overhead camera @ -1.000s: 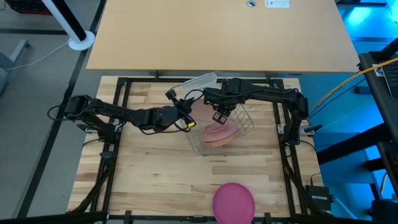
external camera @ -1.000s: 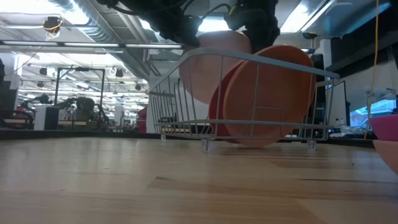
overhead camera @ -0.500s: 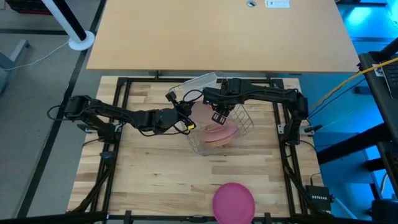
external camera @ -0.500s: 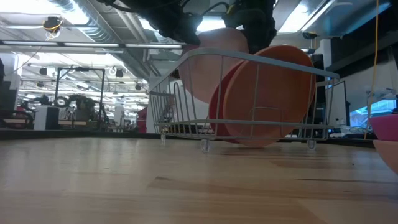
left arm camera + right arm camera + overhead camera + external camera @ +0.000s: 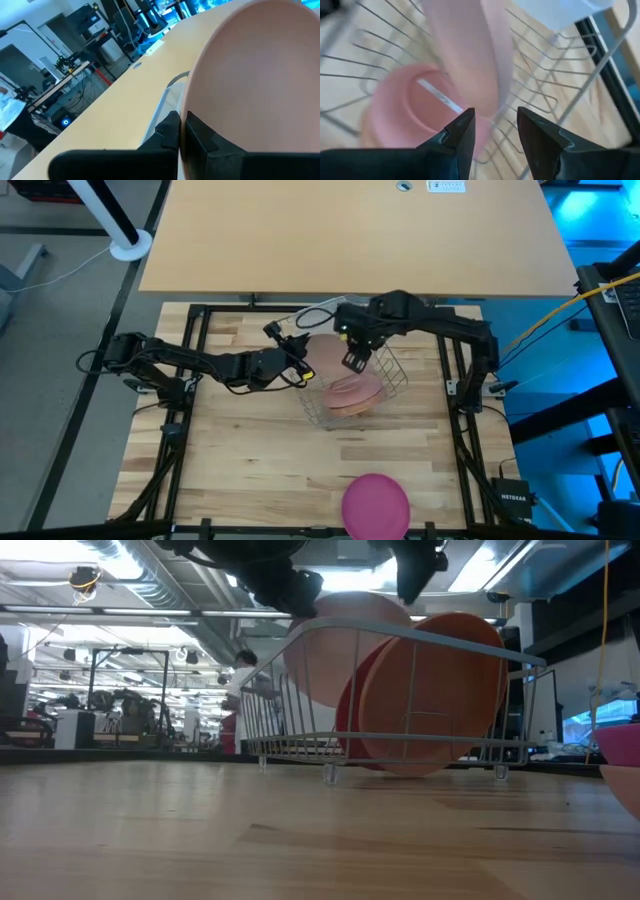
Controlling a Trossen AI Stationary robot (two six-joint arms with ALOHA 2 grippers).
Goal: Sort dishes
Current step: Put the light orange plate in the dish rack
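My left gripper [image 5: 300,370] is shut on a pale peach-pink plate [image 5: 345,645], which stands on edge over the silver wire rack [image 5: 385,370]. The plate also shows in the left wrist view [image 5: 260,75] and edge-on in the right wrist view [image 5: 470,50]. My right gripper [image 5: 353,361] is open and empty, above the rack and beside this plate. A pink dish and an orange one [image 5: 430,690] lean on edge inside the rack. A magenta plate [image 5: 375,502] lies flat on the table near its front edge. My left gripper pinches the pale plate's rim [image 5: 192,107] between its two fingers [image 5: 170,135], one on each face. The fingers come about level from the table's left. The plate is upright with its lower part inside the rack's wires; I cannot tell whether it touches the rack.
A clear plastic tub [image 5: 322,313] sits just beyond the rack, at the table's far edge. A black frame [image 5: 190,380] borders the wooden table top. A light-brown board [image 5: 350,230] lies beyond the far edge. In the low view a person [image 5: 240,690] stands in the room behind.
My right gripper has gone up and a little toward the far edge, away from the top of the pale plate. My left gripper has kept its hold, and the plate stays upright over the rack.
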